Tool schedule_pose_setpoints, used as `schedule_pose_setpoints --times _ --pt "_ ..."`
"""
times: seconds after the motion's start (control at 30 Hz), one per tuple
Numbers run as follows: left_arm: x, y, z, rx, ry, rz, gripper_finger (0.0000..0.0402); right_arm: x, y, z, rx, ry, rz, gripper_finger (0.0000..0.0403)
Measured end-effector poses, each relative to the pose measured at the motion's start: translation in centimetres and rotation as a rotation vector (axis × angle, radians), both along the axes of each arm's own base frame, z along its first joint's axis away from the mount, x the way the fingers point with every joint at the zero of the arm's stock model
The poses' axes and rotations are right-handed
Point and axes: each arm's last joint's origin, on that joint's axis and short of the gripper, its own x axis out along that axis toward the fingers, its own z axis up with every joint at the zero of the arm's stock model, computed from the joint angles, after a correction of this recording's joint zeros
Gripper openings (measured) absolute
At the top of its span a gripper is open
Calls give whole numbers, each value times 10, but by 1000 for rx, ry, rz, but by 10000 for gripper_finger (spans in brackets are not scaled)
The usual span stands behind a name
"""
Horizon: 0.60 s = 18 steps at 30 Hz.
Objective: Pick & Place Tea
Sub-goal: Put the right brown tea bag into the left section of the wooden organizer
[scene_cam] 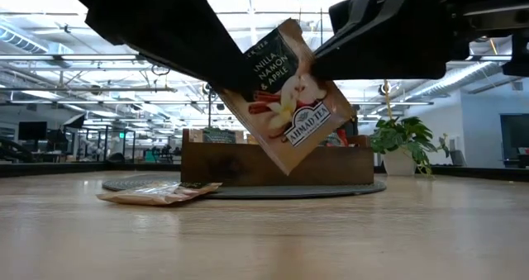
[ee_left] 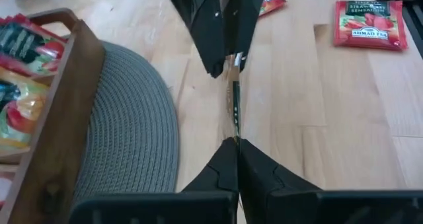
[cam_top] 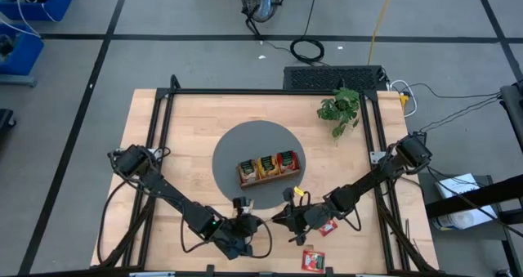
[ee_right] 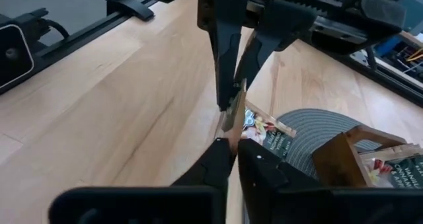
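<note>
A beige-brown tea packet (scene_cam: 289, 98) with a vanilla picture hangs tilted in the air near the table's front, between my two grippers. My left gripper (cam_top: 258, 222) comes at it from the left and is shut on it. My right gripper (cam_top: 283, 218) comes from the right with its fingertips closed on the packet's other side. Behind them, the wooden tray (cam_top: 265, 169) holds several tea packets and stands on a round grey mat (cam_top: 237, 142). Another beige packet (scene_cam: 161, 193) lies flat on the table at the mat's near edge. My left gripper pinches one edge of the packet (ee_left: 233, 128) between its two fingers, slanting down from the table's left. The packet shows edge-on in its wrist view, tilted and clear of the table. My right gripper has the opposite edge (ee_right: 232, 118) between its fingertips, slanting down from the table's right. In the low view it meets the packet at its upper right corner (scene_cam: 312, 65).
Two red packets (cam_top: 313, 261) (cam_top: 328, 226) lie on the table near the front right, one of them a strawberry packet (ee_left: 369, 24). A yellow packet (cam_top: 298, 193) lies in the tray. A small plant (cam_top: 339, 107) stands at the far right.
</note>
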Motion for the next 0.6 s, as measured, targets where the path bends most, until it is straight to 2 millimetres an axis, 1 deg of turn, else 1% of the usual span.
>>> schedule_pose_setpoints --times 0.07,0.13,0.23,0.33,0.4,0.5,0.6 --pt "-1 1 -1 -3 9 9 4 0 0 0 2 -1 -1 39" --pt "-1 1 -2 -8 17 19 3 -1 -1 5 18 -7 -6 55" --pt "-2 3 -3 -12 29 35 3 1 -1 18 71 -17 -30 82" --pt "-1 5 -3 -17 30 48 2 10 -2 29 118 14 -69 107" --pt "-1 5 -3 -17 28 52 2 15 -5 32 96 70 -93 121" --pt "0 6 -3 -13 25 56 2 24 -8 33 89 129 -110 132" --pt "-1 6 -3 -12 25 56 1 31 -10 40 145 169 -56 134"
